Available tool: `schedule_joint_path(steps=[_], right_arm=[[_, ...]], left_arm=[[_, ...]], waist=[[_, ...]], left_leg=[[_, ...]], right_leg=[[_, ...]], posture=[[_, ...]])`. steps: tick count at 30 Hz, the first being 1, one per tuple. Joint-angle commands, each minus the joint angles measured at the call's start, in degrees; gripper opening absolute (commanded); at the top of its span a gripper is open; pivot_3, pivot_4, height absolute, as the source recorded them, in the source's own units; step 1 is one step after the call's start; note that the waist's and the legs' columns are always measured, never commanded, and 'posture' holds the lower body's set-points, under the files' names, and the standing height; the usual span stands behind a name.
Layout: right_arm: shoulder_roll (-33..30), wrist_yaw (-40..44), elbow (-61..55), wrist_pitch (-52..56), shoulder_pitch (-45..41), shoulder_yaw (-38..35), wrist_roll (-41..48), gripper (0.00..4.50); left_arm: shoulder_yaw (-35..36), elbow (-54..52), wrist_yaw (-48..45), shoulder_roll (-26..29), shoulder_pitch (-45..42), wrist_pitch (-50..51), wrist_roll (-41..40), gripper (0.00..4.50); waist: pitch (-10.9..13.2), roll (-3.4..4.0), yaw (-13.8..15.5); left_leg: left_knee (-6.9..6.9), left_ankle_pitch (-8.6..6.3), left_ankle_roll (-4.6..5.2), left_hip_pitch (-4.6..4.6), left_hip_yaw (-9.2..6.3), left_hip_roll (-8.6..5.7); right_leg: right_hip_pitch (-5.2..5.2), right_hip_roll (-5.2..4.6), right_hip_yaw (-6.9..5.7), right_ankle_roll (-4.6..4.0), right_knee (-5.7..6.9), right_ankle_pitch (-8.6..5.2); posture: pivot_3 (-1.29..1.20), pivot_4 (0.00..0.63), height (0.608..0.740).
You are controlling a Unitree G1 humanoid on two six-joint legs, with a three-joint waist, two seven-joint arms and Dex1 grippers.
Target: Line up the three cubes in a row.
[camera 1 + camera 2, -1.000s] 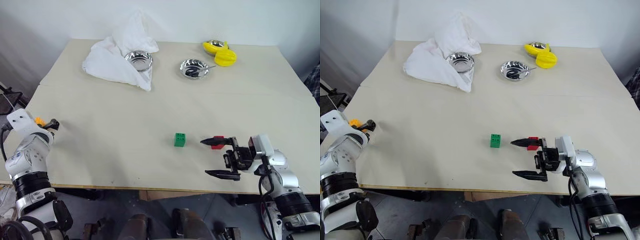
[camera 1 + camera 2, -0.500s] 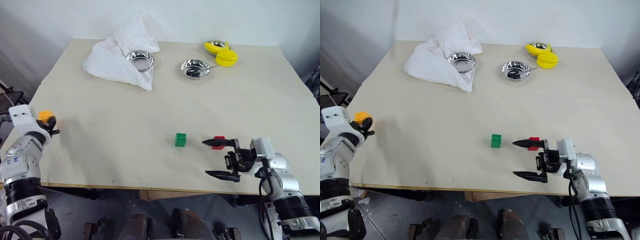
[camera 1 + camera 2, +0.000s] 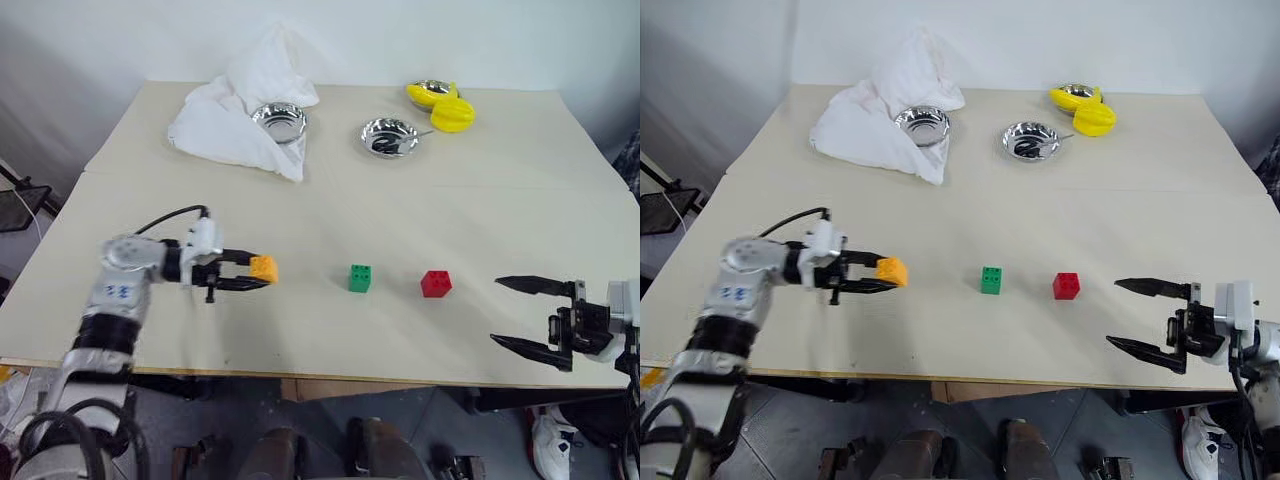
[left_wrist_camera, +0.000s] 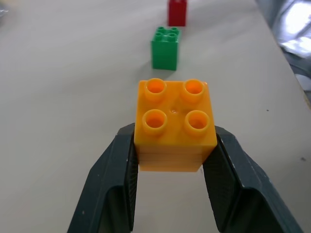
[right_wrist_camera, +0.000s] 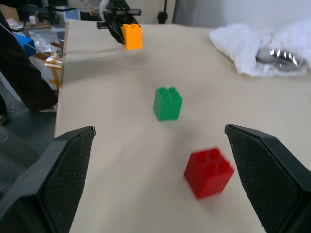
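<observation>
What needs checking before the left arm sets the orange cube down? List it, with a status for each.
1. Grip: left gripper is shut on the orange cube, one finger on each side: ok.
2. Cube attitude: studs face up, brick sits square between the fingers: ok.
3. Row line: green cube and red cube stand apart side by side on the table, with the orange cube roughly on their line: ok.
4. Landing spot: bare table to the left of the green cube: ok.
5. Right gripper is open, well off to the right of the red cube: ok.
6. Height of the orange cube above the table: several centimetres.
</observation>
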Motion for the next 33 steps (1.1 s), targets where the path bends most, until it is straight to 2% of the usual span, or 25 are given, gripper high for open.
schedule_joint_path(steps=[1, 9, 21, 23, 27, 30, 31, 33], right_arm=[[0.59, 1.41, -6.09, 1.27, 3.64, -4.37, 1.49, 4.50], [3.50, -3.02, -17.91, 4.94, 13.01, -9.03, 1.76, 4.50], [6.27, -4.35, -21.94, 7.10, 14.36, -9.21, 0.44, 4.50], [6.42, -4.04, -21.79, 7.24, 14.04, -8.76, 0.30, 4.50], [6.82, -3.42, -20.95, 7.33, 12.96, -7.99, -0.18, 4.50], [7.04, -2.64, -18.26, 7.11, 10.11, -7.02, -0.90, 4.50], [6.91, -2.15, -16.93, 6.99, 9.02, -6.85, -1.08, 4.50], [6.59, -0.66, -14.08, 6.30, 7.37, -6.80, -1.50, 4.50]], left_arm=[[-1.68, 11.34, -0.91, -2.78, -6.17, -7.36, 4.43, 1.49], [-4.15, 29.62, 1.03, -8.13, -16.52, -13.49, 12.55, 1.49], [-2.74, 33.58, 1.63, -10.37, -18.78, -13.74, 15.18, 1.49], [-2.36, 33.70, 2.47, -10.48, -18.81, -13.41, 15.47, 2.20], [-1.31, 33.53, 3.99, -10.20, -18.80, -14.55, 15.60, 3.33], [1.99, 31.29, 1.39, -7.46, -17.25, -15.25, 12.30, 4.32], [2.97, 30.08, -0.09, -6.04, -16.08, -15.79, 11.39, 4.48], [5.04, 26.68, -3.38, -3.45, -13.06, -15.10, 8.90, 4.48]], waist=[[0.02, -0.03, -0.06], [0.12, -0.21, 0.15], [0.12, -0.22, 0.46], [0.12, -0.22, 0.60], [0.15, -0.26, 0.60], [0.17, -0.30, 0.32], [0.18, -0.32, -0.09], [0.18, -0.32, -0.47]], left_leg=[[0.00, -0.01, 0.01, -0.01, 0.04, 0.00], [0.01, -0.01, 0.01, -0.12, 0.04, 0.01], [0.04, -0.01, 0.02, -0.10, 0.03, -0.01], [0.04, 0.00, 0.02, -0.10, 0.03, -0.01], [0.06, 0.00, 0.02, -0.12, 0.04, -0.01], [0.06, 0.00, 0.02, -0.13, 0.04, -0.01], [0.06, 0.00, 0.02, -0.13, 0.04, -0.01], [0.05, 0.00, 0.01, -0.13, 0.08, 0.00]], right_leg=[[-0.03, 0.00, 0.03, 0.01, 0.01, 0.01], [-0.15, 0.07, 0.07, 0.08, 0.03, 0.04], [-0.13, 0.05, 0.11, 0.10, 0.05, 0.05], [-0.13, 0.05, 0.11, 0.10, 0.05, 0.05], [-0.16, 0.05, 0.11, 0.10, 0.06, 0.06], [-0.19, 0.06, 0.11, 0.10, 0.07, 0.05], [-0.20, 0.06, 0.10, 0.10, 0.08, 0.05], [-0.24, 0.06, 0.13, 0.10, 0.12, 0.05]], posture=[[0.00, 0.150, 0.740], [0.00, 0.150, 0.740], [0.00, 0.150, 0.740], [0.00, 0.150, 0.740], [0.00, 0.150, 0.740], [0.00, 0.150, 0.740], [0.00, 0.150, 0.740], [0.00, 0.150, 0.740]])
